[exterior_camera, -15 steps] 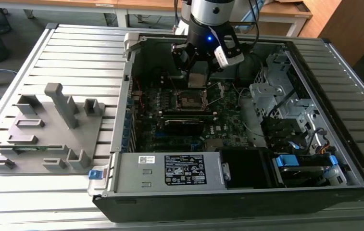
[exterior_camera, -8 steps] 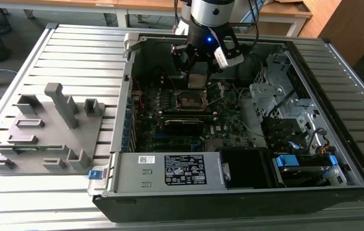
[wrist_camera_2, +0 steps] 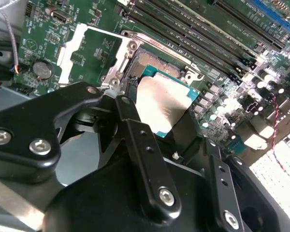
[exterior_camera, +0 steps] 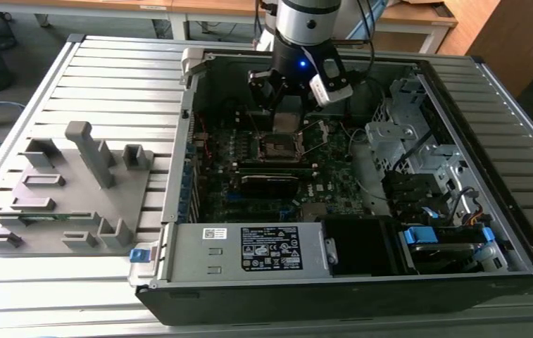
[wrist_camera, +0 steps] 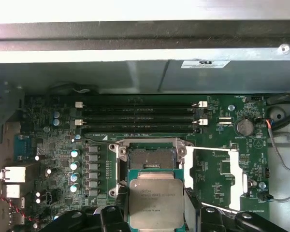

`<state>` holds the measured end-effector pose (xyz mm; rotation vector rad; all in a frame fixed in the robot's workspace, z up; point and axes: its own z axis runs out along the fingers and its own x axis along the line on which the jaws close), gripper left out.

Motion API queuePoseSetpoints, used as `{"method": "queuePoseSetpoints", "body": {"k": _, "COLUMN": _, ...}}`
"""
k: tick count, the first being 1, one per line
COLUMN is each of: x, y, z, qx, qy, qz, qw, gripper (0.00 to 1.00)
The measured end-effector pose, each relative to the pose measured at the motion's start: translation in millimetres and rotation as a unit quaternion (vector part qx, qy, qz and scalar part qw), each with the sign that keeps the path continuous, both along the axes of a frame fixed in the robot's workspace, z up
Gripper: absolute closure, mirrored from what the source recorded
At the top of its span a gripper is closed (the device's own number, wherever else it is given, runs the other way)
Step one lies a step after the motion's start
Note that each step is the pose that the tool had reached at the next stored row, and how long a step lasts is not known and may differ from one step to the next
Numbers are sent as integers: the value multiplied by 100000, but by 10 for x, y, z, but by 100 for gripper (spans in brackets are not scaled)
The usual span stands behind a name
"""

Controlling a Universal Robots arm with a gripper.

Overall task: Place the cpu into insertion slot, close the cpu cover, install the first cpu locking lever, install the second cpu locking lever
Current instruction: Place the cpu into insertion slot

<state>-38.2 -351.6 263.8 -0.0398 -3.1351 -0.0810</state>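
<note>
Grips the one cpu (wrist_camera: 156, 200) flat in the claw (wrist_camera: 156, 215), clamped on two opposite edges. Hangs over the single insertion slot (wrist_camera: 150, 158), apart from it, not yet seated; slot almost straight beneath. Shows one cpu cover (wrist_camera_2: 70, 50), swung open beside the slot.

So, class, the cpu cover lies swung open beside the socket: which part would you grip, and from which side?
Probably the outer bar of the cpu cover, the one farthest from the insertion slot, approached from above with one finger in the cut-out. It is a thin frame, so only its narrow bars offer a hold, and the far bar should give the most leverage.
</note>
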Motion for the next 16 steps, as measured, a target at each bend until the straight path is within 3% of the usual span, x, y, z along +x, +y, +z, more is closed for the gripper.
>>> {"method": "queuePoseSetpoints", "body": {"k": 4, "x": -6, "y": 0, "z": -57, "qx": -113, "qy": -8, "qz": 9, "qw": 100000, "gripper": 46}}
{"method": "queuePoseSetpoints", "body": {"k": 16, "x": -7, "y": 0, "z": -137, "qx": -152, "qy": -4, "qz": 6, "qw": 100000, "gripper": 46}}
